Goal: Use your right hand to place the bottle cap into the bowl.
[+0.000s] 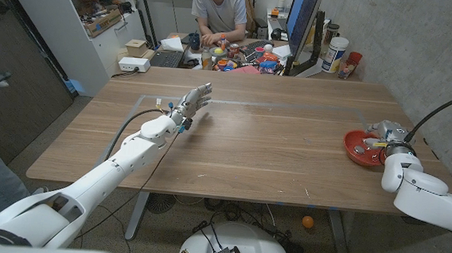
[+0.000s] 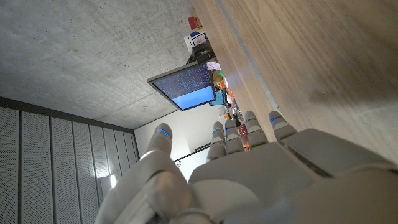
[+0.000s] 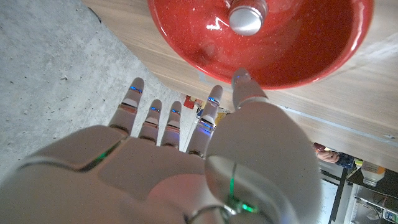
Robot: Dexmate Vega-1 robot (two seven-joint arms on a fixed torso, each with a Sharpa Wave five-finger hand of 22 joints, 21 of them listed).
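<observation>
A red bowl (image 1: 358, 142) stands near the table's right edge in the head view, and a silver bottle cap (image 1: 358, 149) lies inside it. The right wrist view shows the same cap (image 3: 247, 17) resting on the floor of the bowl (image 3: 298, 56). My right hand (image 1: 391, 132) hovers over the bowl's far right side with its fingers spread and nothing in it; its palm side fills the wrist picture. My left hand (image 1: 191, 105) stands over the middle-left of the table, fingers straight and apart, holding nothing; the left wrist view shows its palm side.
A person sits behind the table (image 1: 273, 138) at a cluttered desk with toys (image 1: 246, 60), a monitor (image 1: 303, 20) and a white tub (image 1: 336, 54). A white shelf unit (image 1: 98, 14) stands at the back left. A concrete wall runs along the right.
</observation>
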